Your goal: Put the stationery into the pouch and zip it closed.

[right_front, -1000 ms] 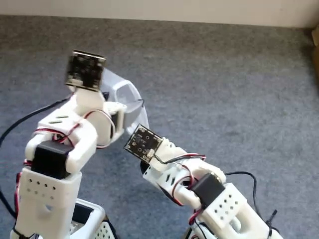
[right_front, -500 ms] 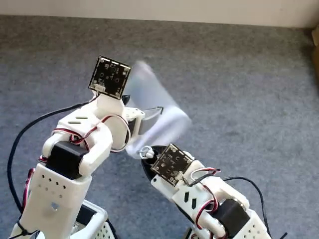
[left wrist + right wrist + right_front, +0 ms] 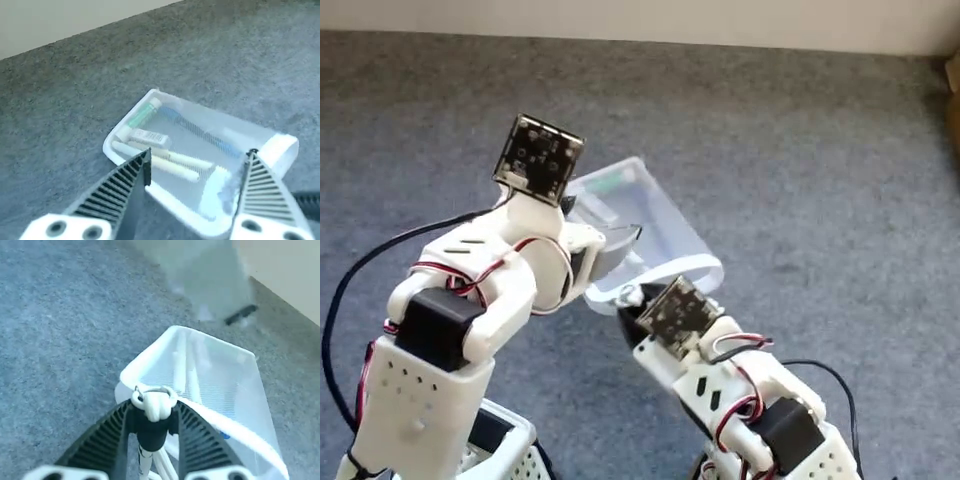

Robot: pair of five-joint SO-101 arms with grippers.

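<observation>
Carpet (image 3: 820, 150): grey, covers the table; pale wall strip at 12 o'clock in high view.
L arm (image 3: 470, 300): white, comes in from 7 o'clock, wrist w/ camera board over pouch's 9 o'clock side.
R arm (image 3: 740, 400): white, comes in from 5 o'clock, tip at pouch's 7 o'clock corner.
Pouch (image 3: 650, 215): translucent, white-edged, hanging from R gripper just abv centre of high view, betw. the two arm tips.
L gripper (image 3: 198, 155): jaws spread wide, grasping nothing, hovering over pouch.
R gripper (image 3: 153, 412): clenched on zip pull.
Stationery: inside pouch – green-capped item (image 3: 142, 114), blue pen (image 3: 200, 131), white sticks (image 3: 170, 162).
Zip pull (image 3: 152, 401): white w/ small ring, pinched betw. R jaws at pouch corner; whether zip is fully shut can't tell.
</observation>
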